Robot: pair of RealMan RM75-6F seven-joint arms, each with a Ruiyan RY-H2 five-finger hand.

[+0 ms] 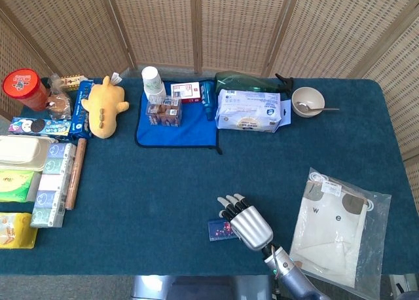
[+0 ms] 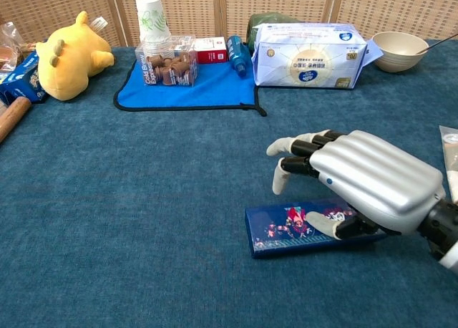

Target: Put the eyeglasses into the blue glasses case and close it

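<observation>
Blue glasses case [image 2: 300, 229], one, lid down, under one right hand [image 2: 361, 179], fingers spread, thumb on lid.

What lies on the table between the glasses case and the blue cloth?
Nothing: in the chest view only bare table separates the glasses case from the blue cloth.

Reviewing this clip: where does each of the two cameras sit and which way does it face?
Head view: high above the table's near edge, looking steeply down; shows the right hand and forearm.
Chest view: low at the near edge, looking across toward the wicker screen; the right hand fills the foreground.
Shared: that hand over the closed blue glasses case, yellow plush toy.
</observation>
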